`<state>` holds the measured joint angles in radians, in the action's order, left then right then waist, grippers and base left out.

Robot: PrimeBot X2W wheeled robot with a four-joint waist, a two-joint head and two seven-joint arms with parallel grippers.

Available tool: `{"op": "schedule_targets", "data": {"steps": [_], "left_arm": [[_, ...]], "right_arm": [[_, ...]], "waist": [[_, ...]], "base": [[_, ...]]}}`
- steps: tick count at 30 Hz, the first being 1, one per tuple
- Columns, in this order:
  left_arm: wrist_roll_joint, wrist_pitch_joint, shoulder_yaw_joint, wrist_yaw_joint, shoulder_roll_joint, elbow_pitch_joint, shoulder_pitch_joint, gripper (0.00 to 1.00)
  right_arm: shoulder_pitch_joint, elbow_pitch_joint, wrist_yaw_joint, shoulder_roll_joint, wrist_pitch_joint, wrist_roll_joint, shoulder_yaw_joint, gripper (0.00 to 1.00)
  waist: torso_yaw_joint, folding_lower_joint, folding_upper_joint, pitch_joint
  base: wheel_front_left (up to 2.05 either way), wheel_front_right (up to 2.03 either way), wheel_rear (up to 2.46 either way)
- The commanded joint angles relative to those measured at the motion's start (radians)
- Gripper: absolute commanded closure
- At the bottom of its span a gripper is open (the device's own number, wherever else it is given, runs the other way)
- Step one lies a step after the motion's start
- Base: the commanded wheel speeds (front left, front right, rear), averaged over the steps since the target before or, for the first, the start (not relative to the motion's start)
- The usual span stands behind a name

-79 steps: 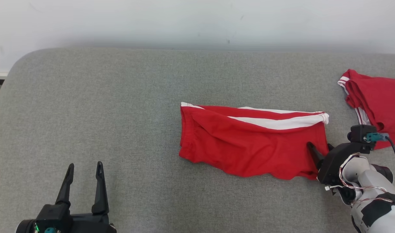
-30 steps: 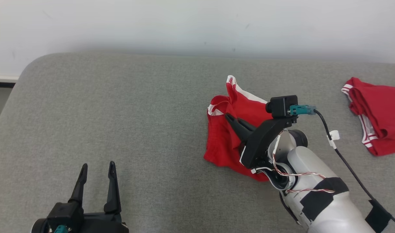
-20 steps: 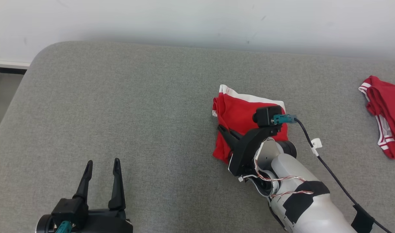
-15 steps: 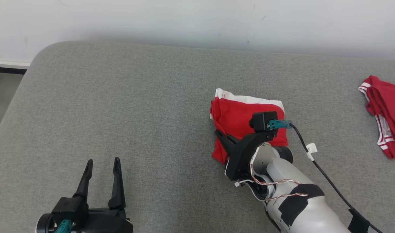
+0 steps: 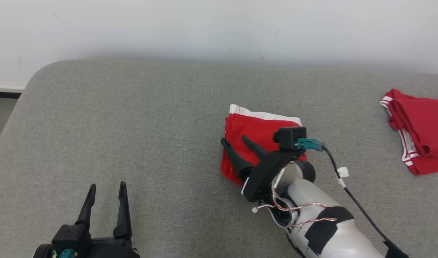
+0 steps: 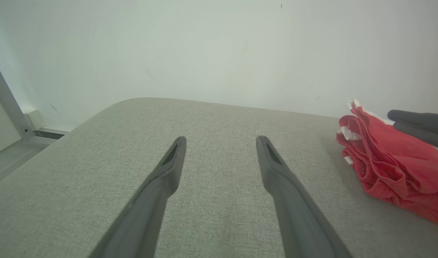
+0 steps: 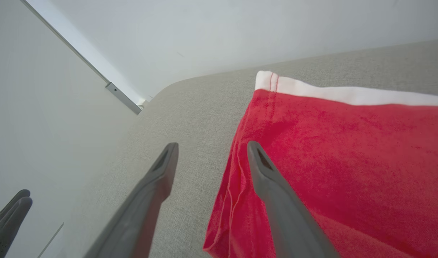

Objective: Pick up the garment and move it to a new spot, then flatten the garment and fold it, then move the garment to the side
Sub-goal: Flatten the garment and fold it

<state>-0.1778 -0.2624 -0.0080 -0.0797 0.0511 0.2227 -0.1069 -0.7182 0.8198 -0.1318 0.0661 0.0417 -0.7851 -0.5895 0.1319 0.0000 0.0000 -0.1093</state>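
lying folded on the grey worktop (image 5: pixel 133 118), right of centre in the head view: garment (image 5: pixel 265 125), red, a white band along its far edge, compact and roughly square.

right hand (image 5: pixel 234 139): at the garment's left edge, fingers spread almost fully, holding nothing. one finger is over the red cloth, the other over bare worktop just beside it. whether either touches the cloth cannot be told. pale forearm (image 5: pixel 348 240) with black tape behind it.

left hand (image 5: pixel 108 185): low at the near left, well apart from the garment, fingers parted and near parallel, empty, above bare worktop.

second garment (image 5: pixel 419 129): red with white trim, bunched at the worktop's far right, well apart from the first.

wall (image 5: pixel 204 28): pale, plain, behind the worktop's far edge.
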Motion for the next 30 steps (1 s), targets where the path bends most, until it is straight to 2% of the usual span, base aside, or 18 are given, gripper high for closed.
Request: {"op": "schedule_targets", "data": {"steps": [1,7,14,22,30], "left_arm": [[0.007,-0.003,0.007,-0.004,-0.001,-0.002,0.014,0.0],[0.019,-0.003,0.031,-0.007,-0.001,-0.015,0.045,0.0],[0.032,-0.003,0.054,-0.015,-0.001,-0.031,0.065,0.0],[0.046,-0.003,0.081,-0.011,0.0,-0.045,0.084,0.0],[0.063,-0.003,0.106,-0.011,-0.001,-0.064,0.104,0.0]], "right_arm": [[0.016,-0.013,0.003,0.02,0.016,-0.014,-0.001,0.0],[0.046,-0.091,0.003,0.104,0.086,-0.041,0.008,0.0],[0.102,-0.17,0.003,0.195,0.16,-0.034,0.068,0.0],[0.223,-0.264,0.003,0.231,0.207,-0.033,0.166,0.0],[0.351,-0.351,0.003,0.236,0.223,0.061,0.277,0.0]], "waist": [[-0.016,0.0,0.0,0.016],[-0.048,0.0,0.0,0.034],[-0.089,0.0,0.0,0.042],[-0.134,0.0,0.0,0.061],[-0.173,0.0,0.0,0.074]], "base": [[0.0,0.0,0.0],[0.0,0.0,0.0],[0.0,0.0,0.0],[0.0,0.0,0.0],[0.0,0.0,0.0]]}}
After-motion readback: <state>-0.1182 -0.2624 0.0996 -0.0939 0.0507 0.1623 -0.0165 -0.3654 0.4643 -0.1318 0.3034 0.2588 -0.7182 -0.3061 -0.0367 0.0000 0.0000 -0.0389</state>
